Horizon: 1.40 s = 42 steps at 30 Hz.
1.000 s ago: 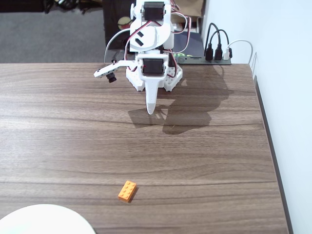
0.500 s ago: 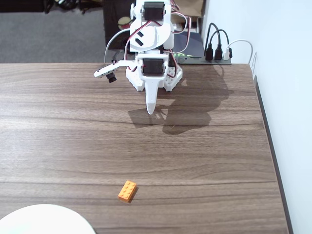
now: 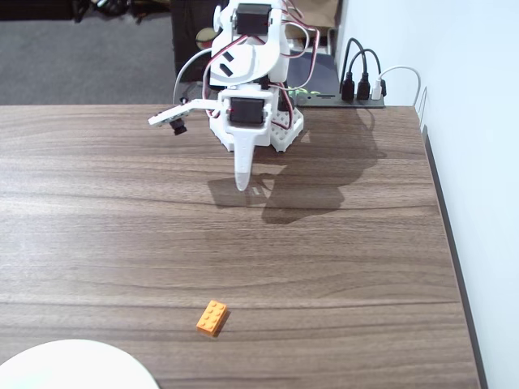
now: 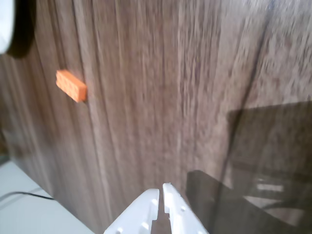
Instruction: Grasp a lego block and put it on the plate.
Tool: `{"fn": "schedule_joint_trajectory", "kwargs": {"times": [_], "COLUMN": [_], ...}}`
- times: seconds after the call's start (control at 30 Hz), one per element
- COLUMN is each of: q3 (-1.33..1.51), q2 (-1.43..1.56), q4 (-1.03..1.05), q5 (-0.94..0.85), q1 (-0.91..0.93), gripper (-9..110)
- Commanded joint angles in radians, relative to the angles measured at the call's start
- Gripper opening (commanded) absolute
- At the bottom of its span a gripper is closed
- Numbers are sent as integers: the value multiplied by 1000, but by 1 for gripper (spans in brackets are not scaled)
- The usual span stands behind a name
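Note:
A small orange lego block [image 3: 212, 318] lies on the wooden table near the front, also seen in the wrist view as the lego block [image 4: 71, 86] at upper left. The white plate [image 3: 77, 366] shows as a curved part at the bottom left corner of the fixed view; a sliver of the plate [image 4: 6, 24] sits at the wrist view's top left. My white gripper [image 3: 242, 185] hangs point-down close to the arm's base at the back of the table, far from the block. In the wrist view the gripper [image 4: 161, 189] is shut with nothing between its fingers.
The arm's white base [image 3: 258, 121] stands at the table's back edge. A black power strip with plugs [image 3: 361, 89] sits behind it to the right. The table's right edge [image 3: 450, 243] runs along a white wall.
The gripper has swung slightly to the left in the fixed view, and its shadow moved with it. The block and plate have not moved.

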Motion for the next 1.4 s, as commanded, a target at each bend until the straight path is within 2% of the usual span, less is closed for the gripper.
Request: {"fn": "schedule_joint_trajectory", "kwargs": {"times": [0.0,0.3,0.87,1.37], "q3": [-5,-52,-187,-328], "q2": [-3,-61,-293,-580], "q4": [-34,-129,-224,-368], "q5": [-5,-28,-81,-308], "q1": [40,141,212,290], "gripper": [0,0,0,0]}}
